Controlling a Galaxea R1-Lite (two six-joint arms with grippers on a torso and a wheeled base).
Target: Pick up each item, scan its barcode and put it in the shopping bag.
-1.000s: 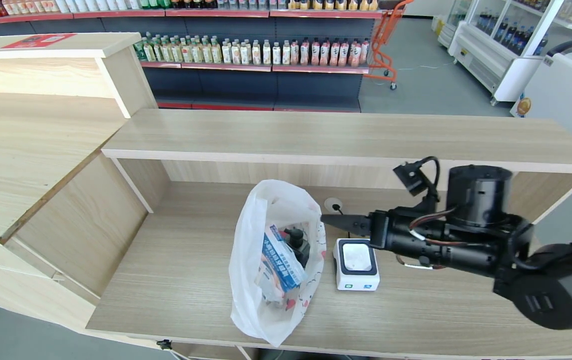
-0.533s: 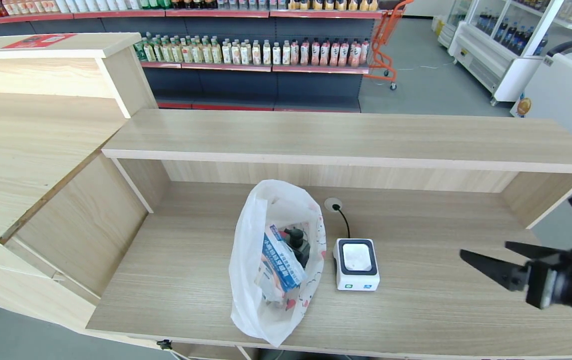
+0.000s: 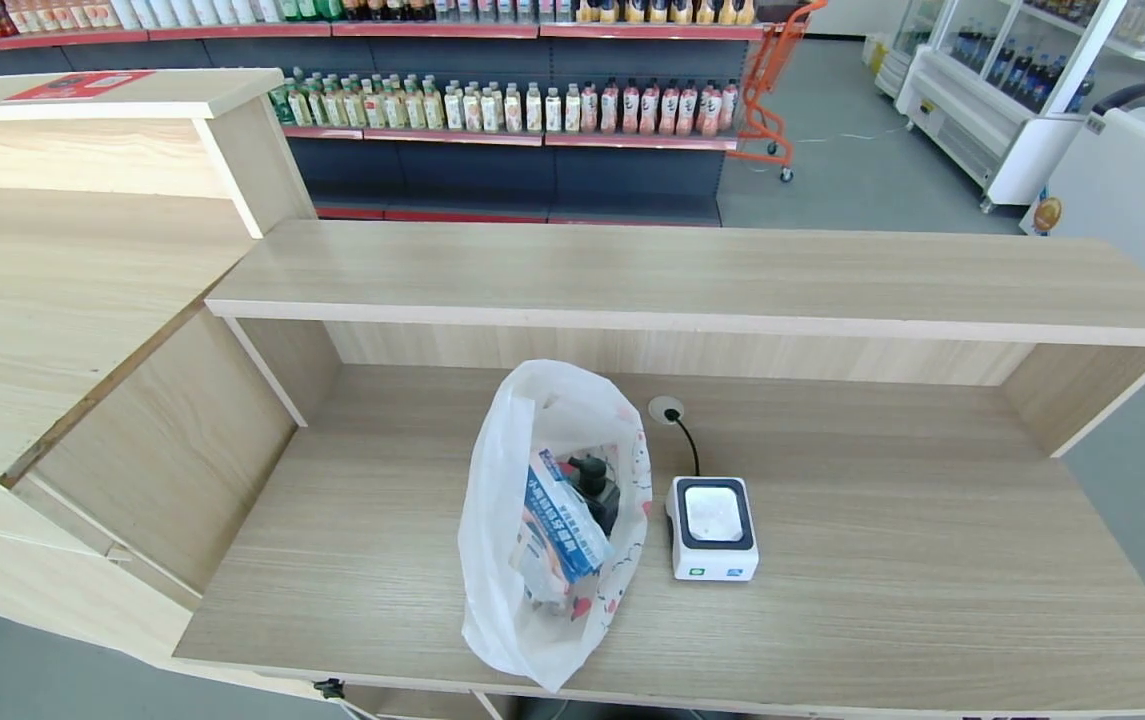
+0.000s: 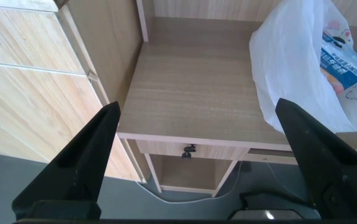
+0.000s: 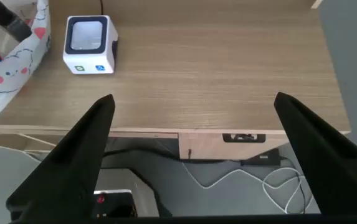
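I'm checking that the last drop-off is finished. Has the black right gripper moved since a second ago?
Yes. The right gripper has withdrawn rightward, from above the white box-shaped scanner back towards the wooden counter's near edge, and it is open.

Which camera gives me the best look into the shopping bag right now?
The head view: the shopping bag stands whole, mouth open, blue packet inside. The left wrist view catches its side and the packet; the right wrist view, just a printed corner beside the scanner.
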